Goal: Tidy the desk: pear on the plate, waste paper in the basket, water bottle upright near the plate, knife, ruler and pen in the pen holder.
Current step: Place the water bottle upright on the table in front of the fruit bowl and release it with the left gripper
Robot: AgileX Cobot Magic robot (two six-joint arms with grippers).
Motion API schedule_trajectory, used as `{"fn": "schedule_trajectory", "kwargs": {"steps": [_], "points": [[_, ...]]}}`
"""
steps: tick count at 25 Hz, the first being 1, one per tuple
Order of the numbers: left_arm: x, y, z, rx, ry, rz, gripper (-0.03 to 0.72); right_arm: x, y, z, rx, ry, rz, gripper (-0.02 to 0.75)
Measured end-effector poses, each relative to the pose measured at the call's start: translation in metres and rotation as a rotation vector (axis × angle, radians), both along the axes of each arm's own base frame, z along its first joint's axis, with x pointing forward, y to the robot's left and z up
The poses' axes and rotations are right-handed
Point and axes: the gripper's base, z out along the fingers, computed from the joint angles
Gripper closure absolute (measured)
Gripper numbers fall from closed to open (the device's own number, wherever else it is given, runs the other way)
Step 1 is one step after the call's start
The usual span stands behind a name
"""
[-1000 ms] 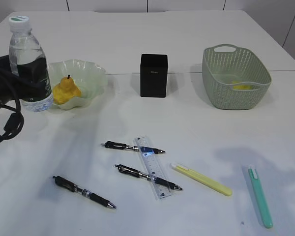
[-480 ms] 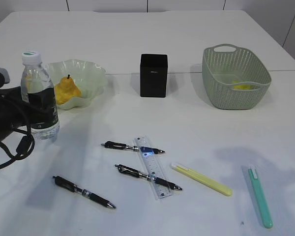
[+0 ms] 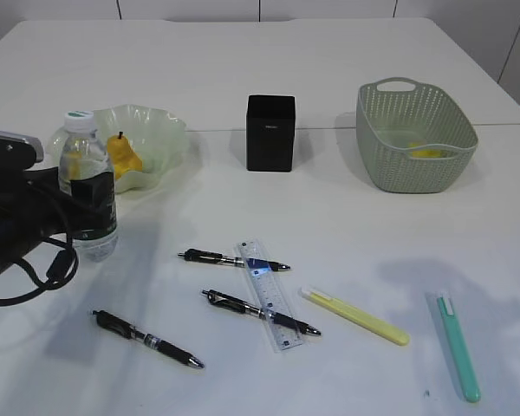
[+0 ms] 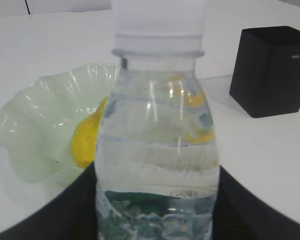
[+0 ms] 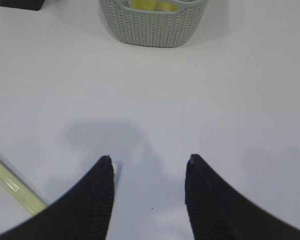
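Bottle placement in hand: the water bottle point(image 3: 88, 186) stands upright just beside the plate point(image 3: 160, 139), pear point(image 3: 123, 154) already in the dish. Left gripper point(image 4: 155, 220) pinches the bottle low, at the label, arm reaching in level from the left edge. Next move, by my reckoning: seat it on the desk point(image 3: 347, 217), release cleanly without tipping. Right gripper point(image 5: 147, 172) hangs spread over bare tabletop, holding nothing.

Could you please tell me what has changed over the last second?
The left gripper, holding the bottle upright, carried it right and lower, from the plate's left side to its front. The pear, pens, ruler, holder and basket stayed put.
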Motion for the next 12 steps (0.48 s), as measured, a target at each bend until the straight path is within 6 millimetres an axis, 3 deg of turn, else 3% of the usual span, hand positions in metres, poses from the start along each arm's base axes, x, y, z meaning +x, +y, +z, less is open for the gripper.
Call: {"fn": "schedule_trajectory", "kwargs": {"steps": [12], "points": [[0.024, -0.01, -0.011, 0.011, -0.015, -0.048, 0.302, 0.0, 0.0, 0.0, 0.0, -0.004, 0.001, 0.387]]}}
